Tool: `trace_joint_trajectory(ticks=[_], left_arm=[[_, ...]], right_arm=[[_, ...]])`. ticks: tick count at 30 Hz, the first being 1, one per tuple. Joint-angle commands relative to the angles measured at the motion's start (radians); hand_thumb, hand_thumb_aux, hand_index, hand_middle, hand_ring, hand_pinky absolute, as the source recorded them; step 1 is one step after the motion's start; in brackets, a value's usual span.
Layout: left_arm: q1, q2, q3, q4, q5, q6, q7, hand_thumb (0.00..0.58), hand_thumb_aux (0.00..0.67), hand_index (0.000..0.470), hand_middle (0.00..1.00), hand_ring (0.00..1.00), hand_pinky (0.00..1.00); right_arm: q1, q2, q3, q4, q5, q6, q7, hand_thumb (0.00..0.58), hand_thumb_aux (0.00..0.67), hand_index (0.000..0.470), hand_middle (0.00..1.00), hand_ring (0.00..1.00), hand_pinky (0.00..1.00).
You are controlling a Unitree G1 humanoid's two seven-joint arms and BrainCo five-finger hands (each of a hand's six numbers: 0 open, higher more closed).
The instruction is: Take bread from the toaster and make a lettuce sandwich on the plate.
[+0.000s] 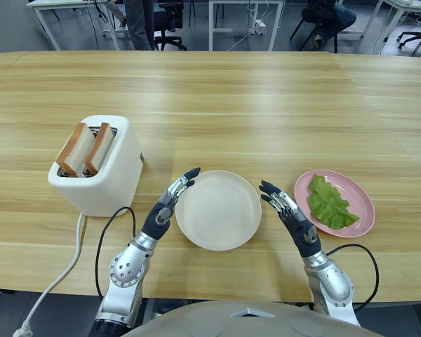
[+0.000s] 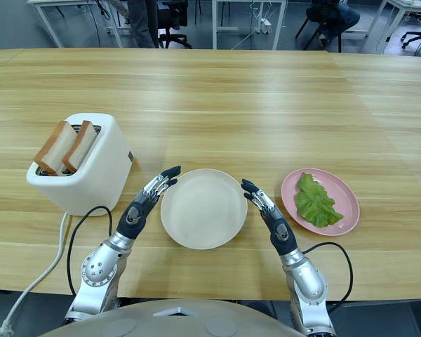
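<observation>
The lower halves of two bread slices (image 1: 86, 149) are sitting hidden inside the slots of the white toaster (image 1: 105, 175) at the left of the frame, and only their upper parts are leaning out. The toaster's white power cord (image 1: 59, 277) is trailing down to the lower left corner. A black cable (image 1: 104, 242) is looping beside it and passing behind the left forearm.

The left hand (image 1: 167, 206) is lying just left of the round cream plate (image 1: 219, 232) at the lower centre. Its fingers are stretched out, slightly fanned, and holding nothing. The right hand (image 1: 289, 214) is mirroring it just right of that plate, with its fingers likewise extended and gripping nothing. Whether either hand's fingertips are touching the plate's rim is hard to make out.

A green lettuce leaf (image 1: 330, 203) is lying on a pink plate (image 1: 361, 200) at the lower right, just beyond the right hand. Everything is resting on a wooden table (image 1: 266, 105).
</observation>
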Motion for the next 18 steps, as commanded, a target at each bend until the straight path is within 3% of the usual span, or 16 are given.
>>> trace_joint_trajectory(ticks=[1, 10, 13, 18], left_arm=[[-0.001, 0.005, 0.002, 0.014, 0.011, 0.0, -0.002, 0.0, 0.0, 0.0, 0.0, 0.0, 0.0], [0.003, 0.015, 0.027, -0.055, 0.022, 0.02, 0.017, 0.0, 0.0, 0.0, 0.0, 0.0, 0.0], [-0.015, 0.036, 0.186, -0.317, 0.05, 0.112, 0.112, 0.0, 0.0, 0.0, 0.0, 0.0, 0.0], [-0.179, 0.194, 0.62, -0.557, 0.106, 0.439, 0.268, 0.0, 0.0, 0.0, 0.0, 0.0, 0.0]], right_arm=[[-0.003, -0.001, -0.01, 0.012, -0.008, -0.001, -0.004, 0.0, 0.0, 0.0, 0.0, 0.0, 0.0], [-0.008, -0.001, -0.01, 0.01, -0.007, 0.005, -0.006, 0.0, 0.0, 0.0, 0.0, 0.0, 0.0], [-0.015, -0.001, -0.012, 0.003, -0.006, 0.017, -0.01, 0.0, 0.0, 0.0, 0.0, 0.0, 0.0], [-0.023, 0.022, -0.021, -0.001, -0.037, 0.03, -0.054, 0.0, 0.0, 0.0, 0.0, 0.0, 0.0]])
